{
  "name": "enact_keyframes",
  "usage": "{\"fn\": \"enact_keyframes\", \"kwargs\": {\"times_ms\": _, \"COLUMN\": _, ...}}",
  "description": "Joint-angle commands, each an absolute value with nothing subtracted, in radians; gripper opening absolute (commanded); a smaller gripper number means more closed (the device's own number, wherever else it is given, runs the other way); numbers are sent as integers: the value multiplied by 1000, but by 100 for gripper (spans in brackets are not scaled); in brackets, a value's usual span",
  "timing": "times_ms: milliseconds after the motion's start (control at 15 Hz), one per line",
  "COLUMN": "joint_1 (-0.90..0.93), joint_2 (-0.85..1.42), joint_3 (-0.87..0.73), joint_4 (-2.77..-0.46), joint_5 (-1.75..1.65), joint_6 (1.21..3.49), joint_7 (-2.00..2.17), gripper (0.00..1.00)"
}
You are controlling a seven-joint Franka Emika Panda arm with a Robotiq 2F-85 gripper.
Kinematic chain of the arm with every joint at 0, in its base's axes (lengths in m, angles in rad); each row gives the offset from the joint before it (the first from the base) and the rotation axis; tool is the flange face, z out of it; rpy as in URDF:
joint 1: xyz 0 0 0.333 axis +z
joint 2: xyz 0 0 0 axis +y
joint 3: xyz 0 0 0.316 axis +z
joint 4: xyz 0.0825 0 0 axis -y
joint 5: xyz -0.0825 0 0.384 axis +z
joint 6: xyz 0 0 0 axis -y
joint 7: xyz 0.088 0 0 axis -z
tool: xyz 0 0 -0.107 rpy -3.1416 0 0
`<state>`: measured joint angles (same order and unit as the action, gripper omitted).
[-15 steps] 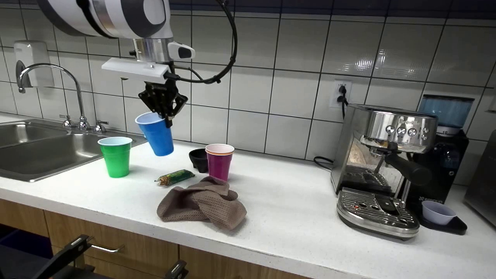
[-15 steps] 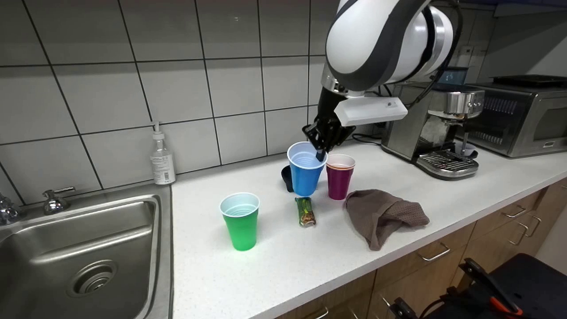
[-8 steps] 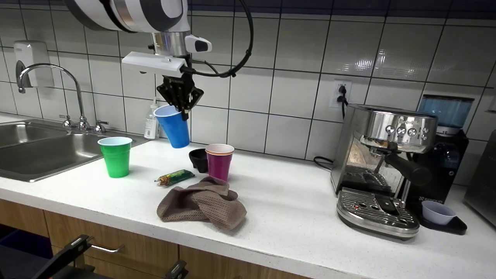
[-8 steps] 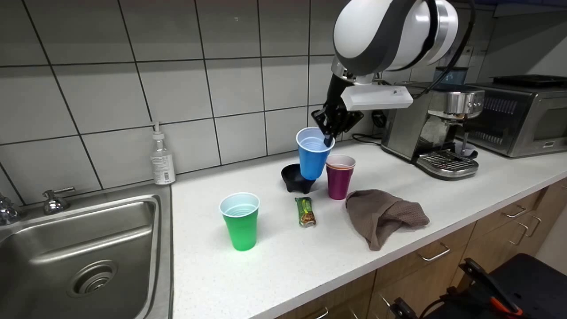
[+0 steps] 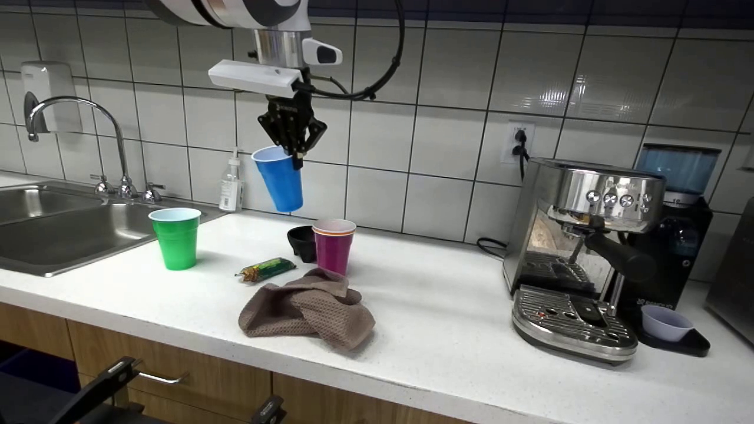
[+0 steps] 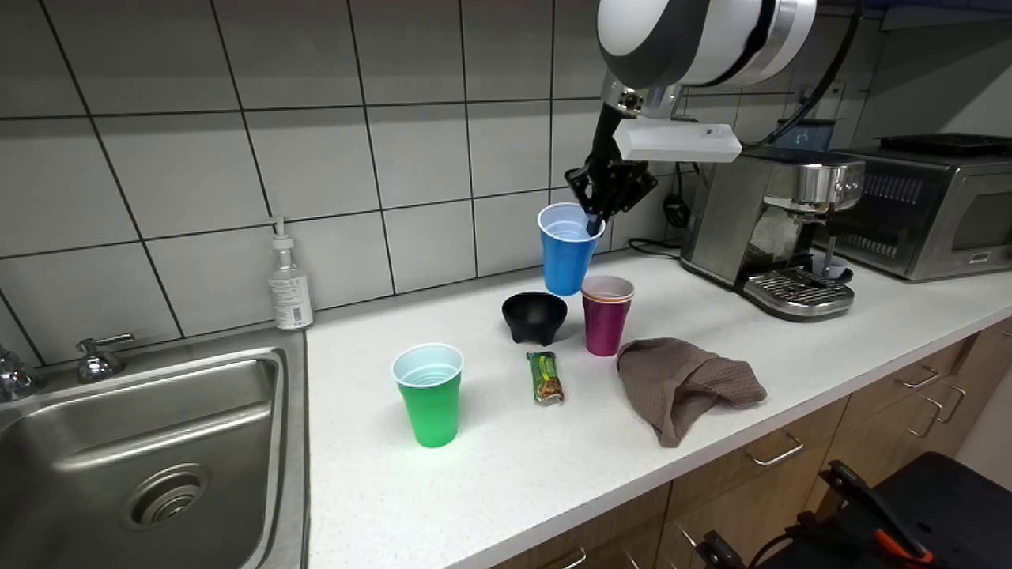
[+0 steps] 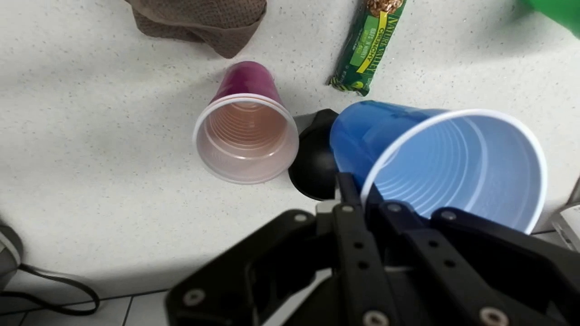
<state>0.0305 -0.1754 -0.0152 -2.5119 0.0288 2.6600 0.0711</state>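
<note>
We see a blue cup (image 5: 280,184) held up in the air, well above the counter (image 5: 424,330). Its outside is bright blue, and its inside is a much paler blue, almost white. A smooth white rim runs around the top. When we look in through the wrist view, we find thin rings going round and round the inside. The cup is wide at its mouth and gets narrower toward its bottom. It leans a bit, so in an exterior view its top tips toward the sink (image 5: 76,228). From the wrist view, it covers part of a small black bowl (image 7: 315,165) down below. Next we look at the claw (image 7: 362,192). Its two fingers (image 7: 348,188) are squeezed almost together, with just the thin side of the cup pinched between them. One finger is inside the mouth and the other is outside, so the claw has the cup by its rim. Down on the counter, we spot a purple cup (image 5: 333,250) just beside the black bowl. A green snack bar (image 5: 268,270) and a crumpled brown cloth (image 5: 309,309) lie near them. A green cup (image 5: 178,241) stands a bit farther off, closer to the sink.
</note>
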Motion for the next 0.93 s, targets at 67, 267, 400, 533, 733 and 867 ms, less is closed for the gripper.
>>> {"fn": "enact_keyframes", "kwargs": {"times_ms": 67, "joint_1": 12, "joint_2": -159, "joint_3": -32, "joint_4": -2439, "joint_5": 54, "joint_6": 2565, "joint_7": 40, "gripper": 1}}
{"fn": "enact_keyframes", "kwargs": {"times_ms": 267, "joint_1": 3, "joint_2": -140, "joint_3": -47, "joint_4": -2413, "joint_5": 58, "joint_6": 2551, "joint_7": 27, "gripper": 1}}
{"fn": "enact_keyframes", "kwargs": {"times_ms": 400, "joint_1": -7, "joint_2": -120, "joint_3": -57, "joint_4": -2396, "joint_5": 53, "joint_6": 2547, "joint_7": 24, "gripper": 1}}
{"fn": "enact_keyframes", "kwargs": {"times_ms": 533, "joint_1": -15, "joint_2": -103, "joint_3": -67, "joint_4": -2383, "joint_5": 55, "joint_6": 2544, "joint_7": 17, "gripper": 1}}
{"fn": "enact_keyframes", "kwargs": {"times_ms": 733, "joint_1": -29, "joint_2": -79, "joint_3": -80, "joint_4": -2366, "joint_5": 60, "joint_6": 2540, "joint_7": 13, "gripper": 1}}
{"fn": "enact_keyframes", "kwargs": {"times_ms": 867, "joint_1": -39, "joint_2": -66, "joint_3": -88, "joint_4": -2357, "joint_5": 61, "joint_6": 2539, "joint_7": 11, "gripper": 1}}
